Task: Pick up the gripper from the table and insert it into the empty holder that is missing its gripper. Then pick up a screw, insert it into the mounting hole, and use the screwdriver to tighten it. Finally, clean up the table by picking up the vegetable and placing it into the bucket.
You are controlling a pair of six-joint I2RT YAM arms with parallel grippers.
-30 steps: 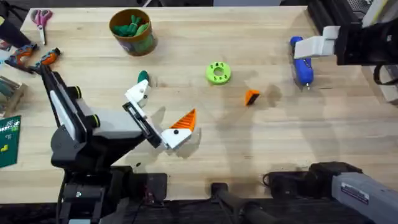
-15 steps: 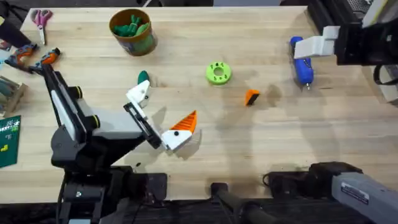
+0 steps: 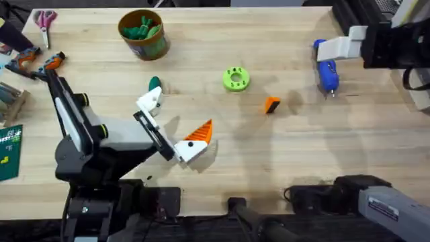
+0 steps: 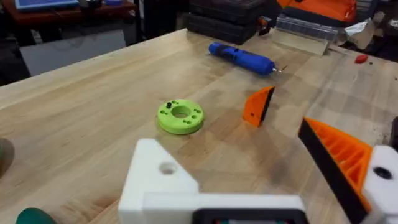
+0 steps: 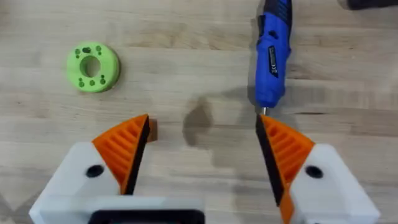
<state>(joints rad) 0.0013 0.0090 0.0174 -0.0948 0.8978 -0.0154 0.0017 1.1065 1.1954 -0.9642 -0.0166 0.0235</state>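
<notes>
Left gripper [image 3: 171, 126]: is held well above the worktop's near-left part, its jaws spread wide and holding nothing; one white block carries an orange finger [image 4: 339, 158], the other is the empty holder [image 4: 163, 177], bare white with a screw hole on top
Right gripper [image 5: 202, 158]: raised over the far-right part of the worktop, both orange fingers [image 5: 124, 146] parted wide, nothing between them; the overhead view gives its white block near the blue tool, the wrist view looks straight down on the wood
The gripper [image 3: 271, 105] finger: small orange wedge lying loose on the worktop, right of centre, apart from both arms; the left wrist view has it standing to the right of the green ring
Screwdriver [image 3: 326, 72]: bright blue, lying flat near the far-right edge, metal tip pointing toward the near edge; in the right wrist view its tip sits just beside one orange finger, contact cannot be told
Vegetable [image 3: 154, 85]: dark green pod on the wood just beyond the empty holder, left of centre
Bucket [image 3: 142, 33]: round tin with a yellow-orange rim, upright near the far edge at left, green pieces inside
Green ring [image 3: 236, 78]: bright disc with small holes, flat at mid-worktop, between the vegetable and the screwdriver
Far-left corner: scissors [image 3: 45, 20] and orange-handled pliers [image 3: 51, 62] lie near the edge
</notes>
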